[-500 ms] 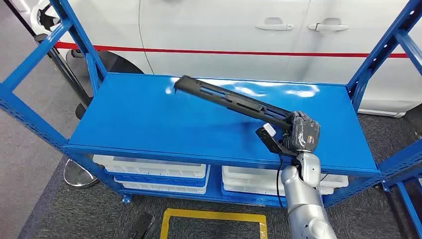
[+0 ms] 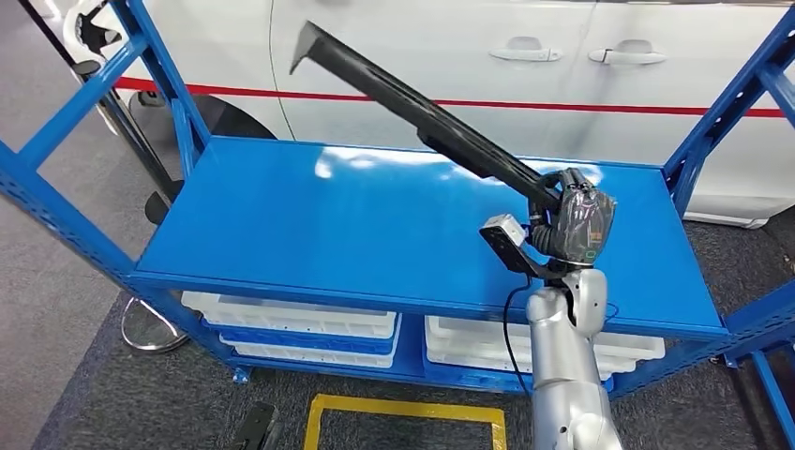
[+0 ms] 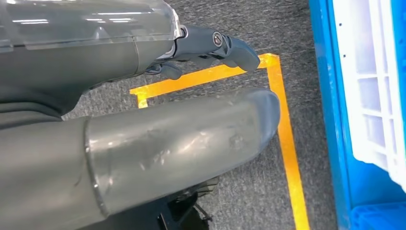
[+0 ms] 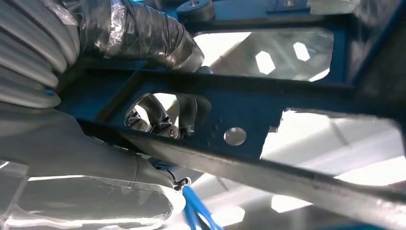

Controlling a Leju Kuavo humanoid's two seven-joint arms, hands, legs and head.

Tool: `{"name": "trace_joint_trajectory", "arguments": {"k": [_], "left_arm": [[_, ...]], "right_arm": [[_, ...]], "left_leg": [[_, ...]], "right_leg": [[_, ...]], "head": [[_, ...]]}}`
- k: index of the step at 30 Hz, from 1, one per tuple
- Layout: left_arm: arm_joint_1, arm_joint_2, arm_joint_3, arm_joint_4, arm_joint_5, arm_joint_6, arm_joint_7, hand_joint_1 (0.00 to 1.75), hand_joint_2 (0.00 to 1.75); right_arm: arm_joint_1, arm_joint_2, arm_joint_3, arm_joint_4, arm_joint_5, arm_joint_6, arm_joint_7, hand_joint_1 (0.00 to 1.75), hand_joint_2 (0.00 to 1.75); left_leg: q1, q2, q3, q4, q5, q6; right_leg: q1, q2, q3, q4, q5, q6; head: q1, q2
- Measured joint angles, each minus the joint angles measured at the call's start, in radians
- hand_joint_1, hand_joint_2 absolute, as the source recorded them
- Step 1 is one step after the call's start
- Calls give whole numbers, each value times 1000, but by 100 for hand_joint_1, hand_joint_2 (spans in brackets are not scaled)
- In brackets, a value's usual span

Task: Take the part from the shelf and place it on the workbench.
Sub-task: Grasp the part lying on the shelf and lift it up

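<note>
At right of centre, right hand (image 2: 574,223) clamped around lower end of long black part (image 2: 422,117). Part tilted toward upper left, clear of blue shelf (image 2: 281,225). Left hand (image 3: 201,52) holding nothing, fingers apart.

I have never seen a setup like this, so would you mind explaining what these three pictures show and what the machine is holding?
This is a humanoid robot with two silver arms. The head view looks down from its body at a blue shelf, with a white car behind. Its right hand grips a long black part by one end, tilted up off the shelf. White trays sit on the lower level. The right wrist view looks along that hand from close behind. The left wrist view shows the left hand, holding nothing, above grey floor with yellow tape.
</note>
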Motion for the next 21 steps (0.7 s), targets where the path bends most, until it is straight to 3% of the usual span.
{"name": "trace_joint_trajectory", "arguments": {"k": [3,5,8,9,10,11,14,16,19,21], "left_arm": [[8,0,1,0,4,4,-15,0,0],[13,0,2,0,8,6,-22,0,0],[16,0,2,0,15,-3,-38,0,0],[18,-1,2,0,18,-11,-46,0,0],[21,-2,2,0,21,-19,-55,0,0],[23,-3,2,0,25,-25,-62,0,44],[23,-6,3,0,33,-34,-75,0,175],[21,-7,3,0,34,-41,-80,0,175],[23,-11,3,0,33,-50,-86,0,175],[20,-14,3,0,33,-55,-88,0,175]], "right_arm": [[40,11,101,-111,9,0,10,175,175],[58,17,166,-173,25,0,15,175,175],[78,24,239,-246,68,0,1,175,175],[87,26,258,-271,87,0,-10,175,175],[96,28,279,-299,105,0,-22,175,175],[105,31,303,-327,118,0,-32,175,175],[121,35,382,-393,130,1,-45,175,175],[127,38,409,-420,126,1,-48,175,175],[135,40,426,-446,124,1,-66,175,175],[138,40,433,-457,126,1,-74,175,175]], "left_leg": [[0,1,-4,5,-5,-12],[3,2,-18,41,-33,-22],[6,2,-98,212,-115,-33],[6,2,-123,260,-128,-34],[7,2,-132,275,-122,-34],[7,2,-124,253,-97,-31],[3,2,-36,63,-4,-14],[-3,1,-12,7,4,-6],[-1,0,-4,-12,11,4],[4,2,3,-25,19,14]], "right_leg": [[3,3,1,-8,-6,-20],[0,3,3,-12,-5,-32],[2,0,6,-13,-7,-42],[3,-1,7,-13,-8,-43],[4,-1,8,-13,-9,-44],[5,0,9,-13,-9,-44],[7,4,12,-13,-11,-40],[8,4,10,-15,-9,-32],[9,2,11,-17,-10,-15],[10,1,-11,37,-46,-7]], "head": [[0,0],[0,0],[-1,0],[-1,0],[-1,0],[-1,0],[-1,0],[-1,0],[-1,0],[0,0]]}}
